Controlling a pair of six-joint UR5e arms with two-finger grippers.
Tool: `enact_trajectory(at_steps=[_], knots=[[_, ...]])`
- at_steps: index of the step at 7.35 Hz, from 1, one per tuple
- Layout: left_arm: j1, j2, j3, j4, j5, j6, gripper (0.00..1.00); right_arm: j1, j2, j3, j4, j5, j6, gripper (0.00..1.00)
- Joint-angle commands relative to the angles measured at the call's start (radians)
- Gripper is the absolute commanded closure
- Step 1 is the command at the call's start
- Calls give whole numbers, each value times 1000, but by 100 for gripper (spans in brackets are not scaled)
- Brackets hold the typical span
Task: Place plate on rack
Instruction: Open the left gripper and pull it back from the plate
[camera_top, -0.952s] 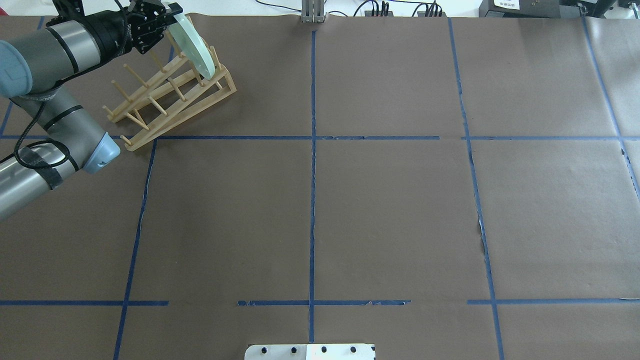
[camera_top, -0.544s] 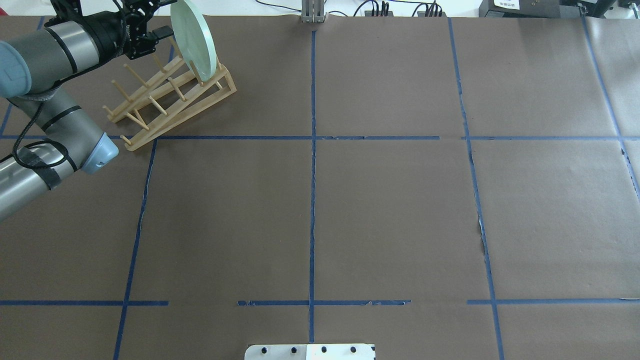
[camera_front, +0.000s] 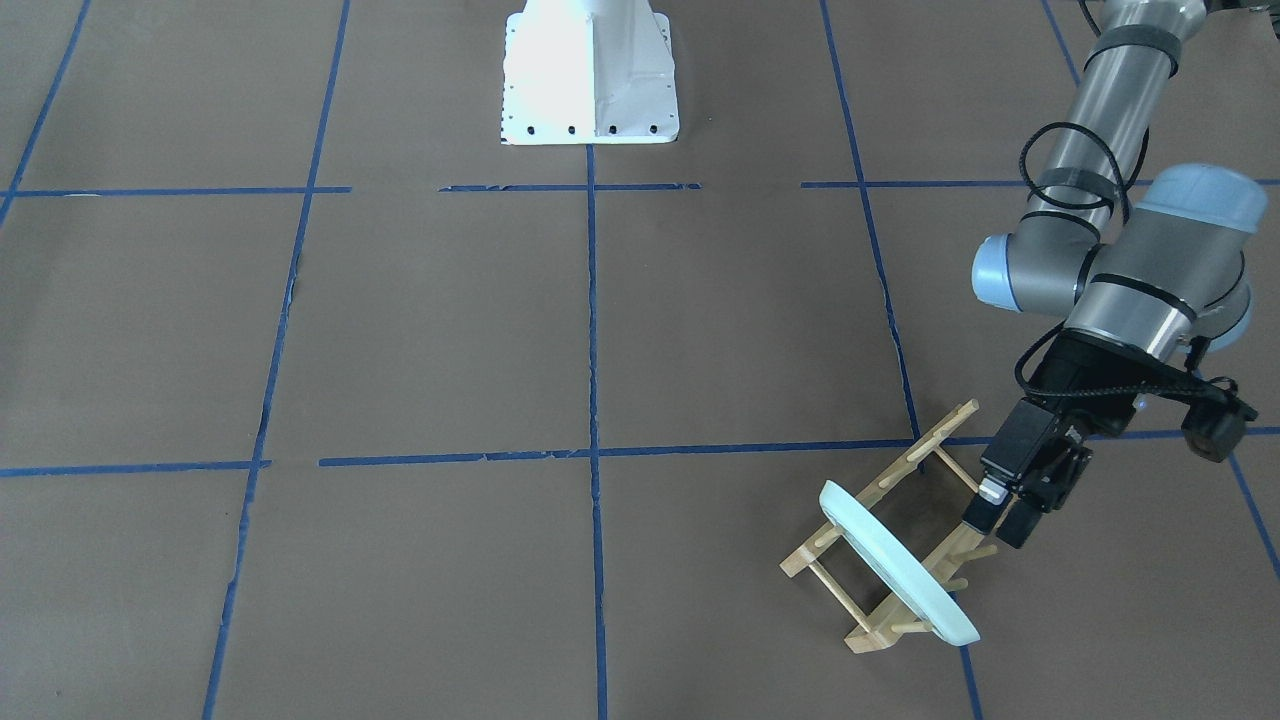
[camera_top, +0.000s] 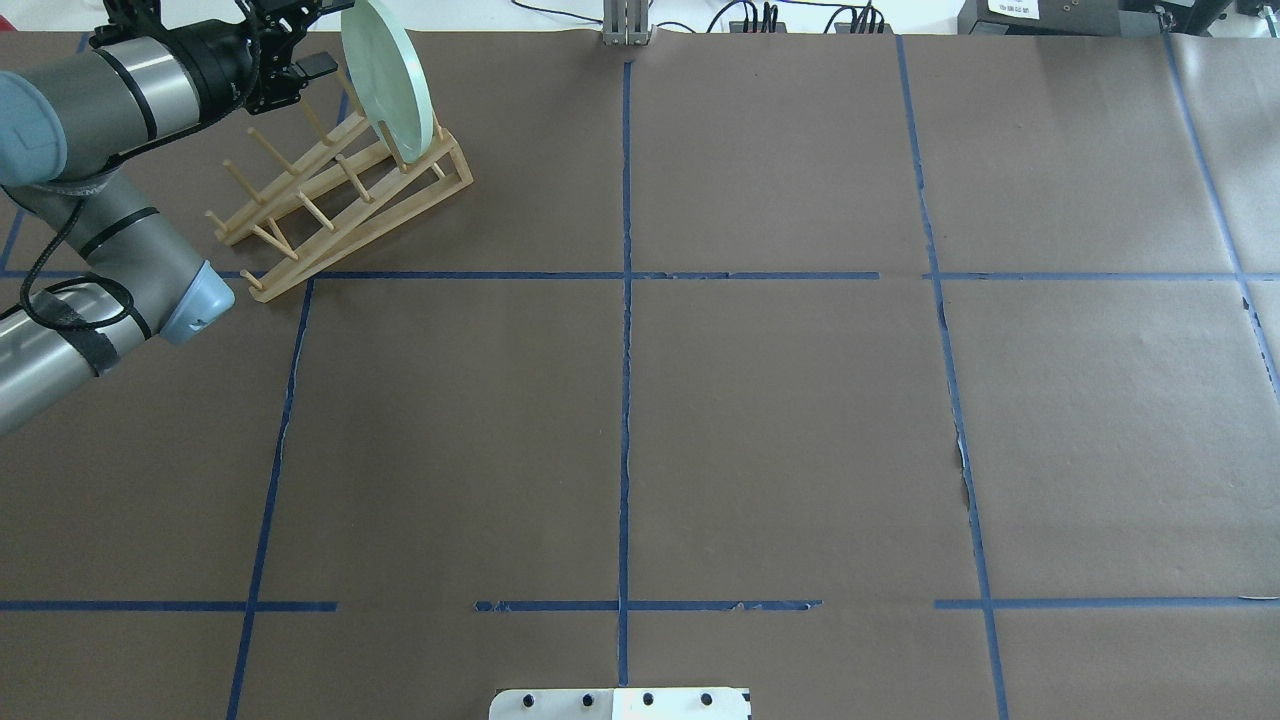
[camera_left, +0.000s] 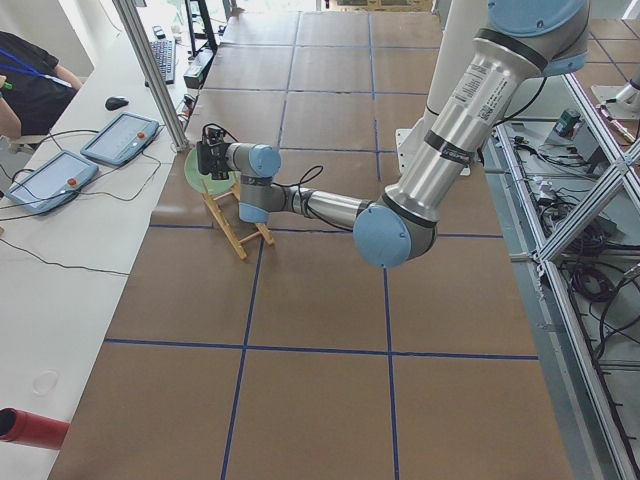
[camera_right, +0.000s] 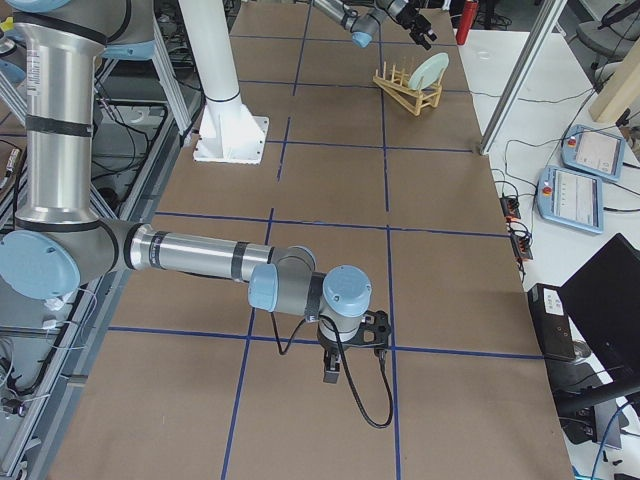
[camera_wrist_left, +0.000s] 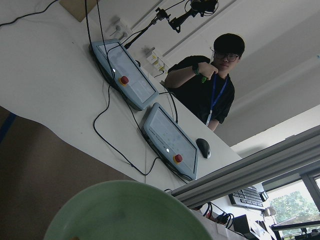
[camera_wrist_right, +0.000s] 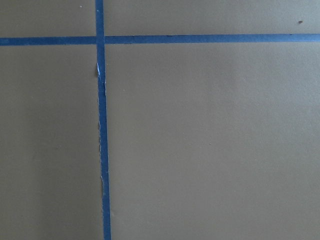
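Observation:
The pale mint-green plate (camera_top: 388, 80) stands on edge between the pegs at the far end of the light-wood rack (camera_top: 330, 200). It leans slightly and nothing holds it. My left gripper (camera_top: 322, 35) is open and empty, a short way to the plate's left. In the front view the left gripper (camera_front: 1000, 518) hangs beside the rack (camera_front: 812, 555), apart from the plate (camera_front: 895, 575). The left wrist view shows the plate's upper part (camera_wrist_left: 125, 215). My right gripper (camera_right: 335, 365) shows only in the exterior right view, low over the table; I cannot tell whether it is open.
The rack sits near the table's far left corner, close to the paper's edge. Beyond that edge are teach pendants (camera_wrist_left: 167, 142), cables and an operator (camera_wrist_left: 210, 85). A metal post (camera_top: 625, 25) stands at the far middle edge. The robot's white base (camera_front: 588, 70) is at the near side.
My left gripper let go of the plate and drew back to the left. The plate now leans more in the rack on its own.

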Motion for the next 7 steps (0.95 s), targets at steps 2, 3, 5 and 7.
enact_trajectory(at_steps=[2, 3, 5, 7], knots=[[-114, 147, -311, 405, -185, 363, 0, 0, 0, 0, 0, 0, 0, 0], [-133, 198, -426, 584, -205, 529, 0, 0, 0, 0, 0, 0, 0, 0], [-145, 210, -549, 885, -205, 748, 0, 0, 0, 0, 0, 0, 0, 0], [-174, 253, -562, 1022, -202, 1024, 0, 0, 0, 0, 0, 0, 0, 0]])
